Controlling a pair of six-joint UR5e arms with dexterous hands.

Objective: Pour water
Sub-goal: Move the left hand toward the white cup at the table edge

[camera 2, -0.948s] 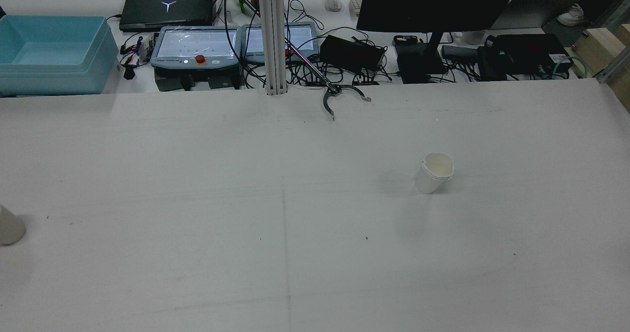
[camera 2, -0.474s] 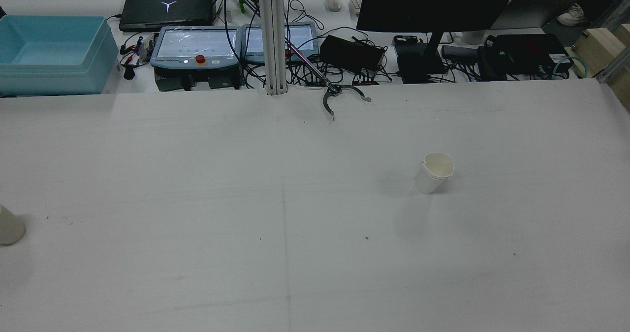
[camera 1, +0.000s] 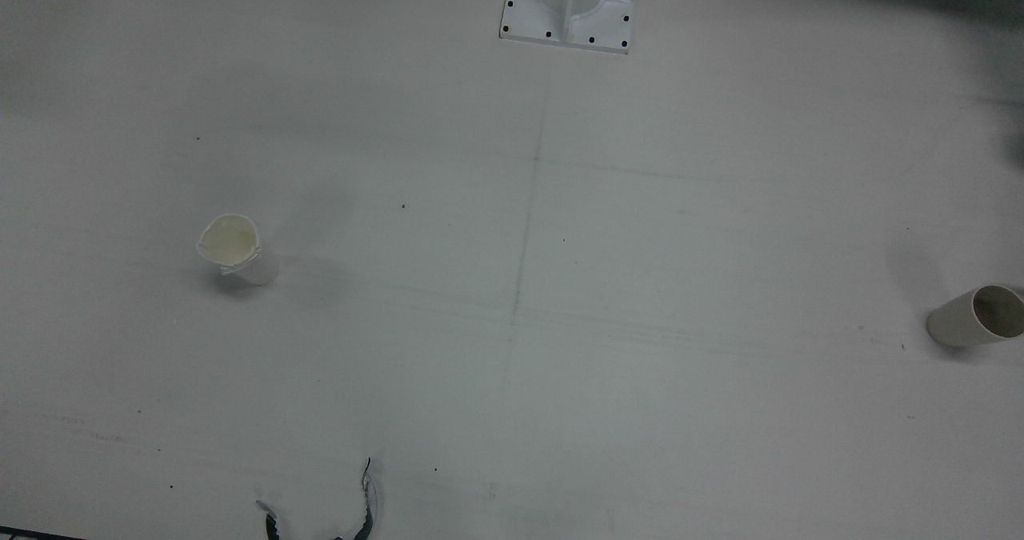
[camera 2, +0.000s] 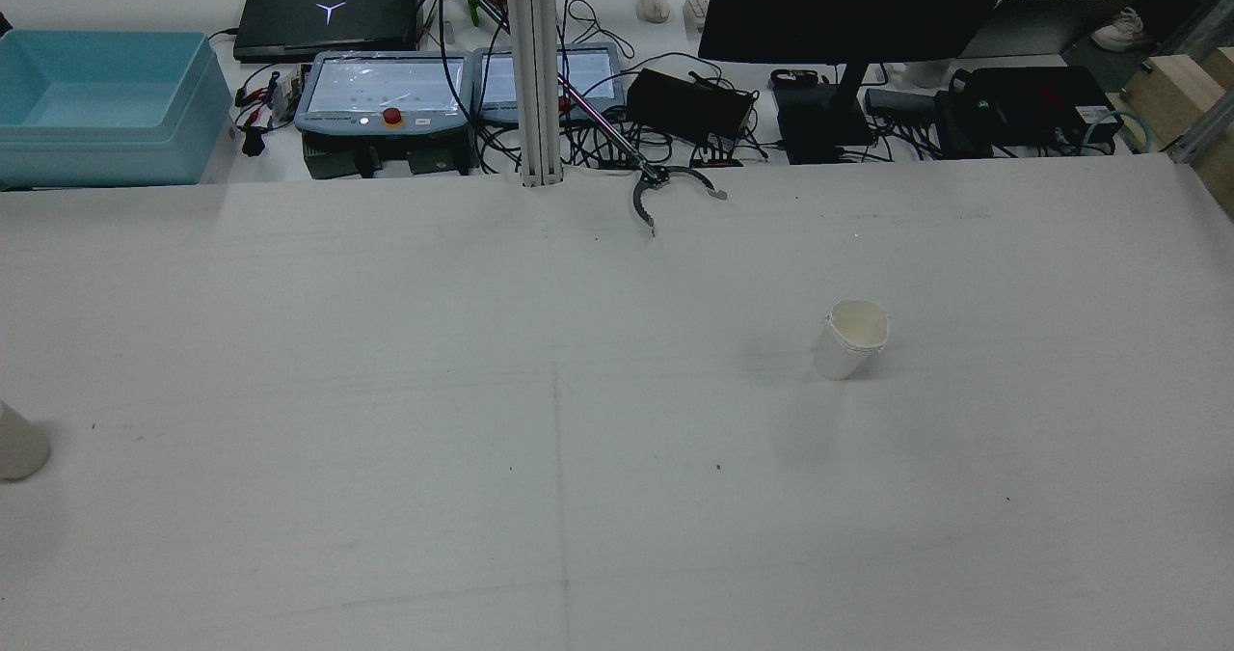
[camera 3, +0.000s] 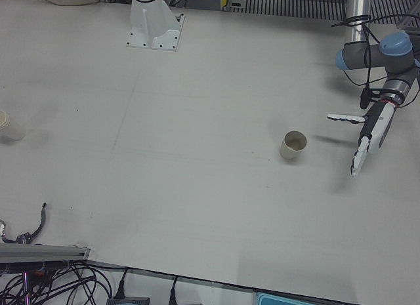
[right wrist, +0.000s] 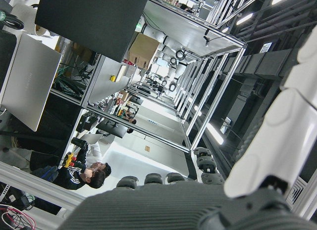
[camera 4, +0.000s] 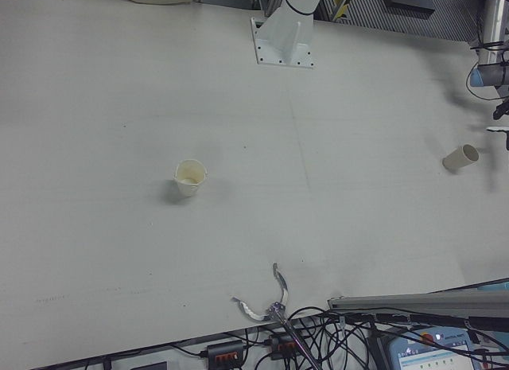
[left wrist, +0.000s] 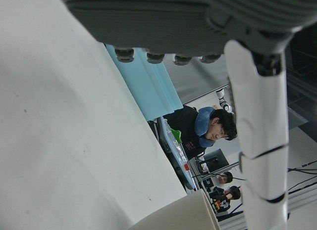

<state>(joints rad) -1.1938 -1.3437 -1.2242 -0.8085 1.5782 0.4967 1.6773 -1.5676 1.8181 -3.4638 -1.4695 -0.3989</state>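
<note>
Your left hand (camera 3: 367, 138) sits at the right edge of the left-front view, hanging off the grey and blue arm (camera 3: 377, 56). Its fingers (camera 3: 357, 162) are stretched out and spread apart, holding nothing. It hovers just right of the tan cup (camera 3: 293, 145), not touching it.

That tan cup stands upright on the white surface (camera 3: 197, 161), mouth open to the camera, in the right half of the left-front view. In the front view it shows at the right edge (camera 1: 976, 316), and in the rear view only a sliver of it peeks in at the lower left edge (camera 2: 19, 444).

The 2nd cup, the white cup (camera 1: 232, 248), stands at the left of the front view, well apart from the tan one. Its rim looks dented and its inside is pale yellow. In the rear view it is right of centre (camera 2: 850, 339); in the right-front view it is left of centre (camera 4: 189, 177).

Your right hand (right wrist: 277, 141) appears only in its own camera, as a white finger along the right side of the frame, pointed away from the surface. You cannot tell from that whether it is spread or closed.

A grabber tool (camera 2: 665, 193) lies at the far edge of the surface in the rear view, upper centre.
</note>
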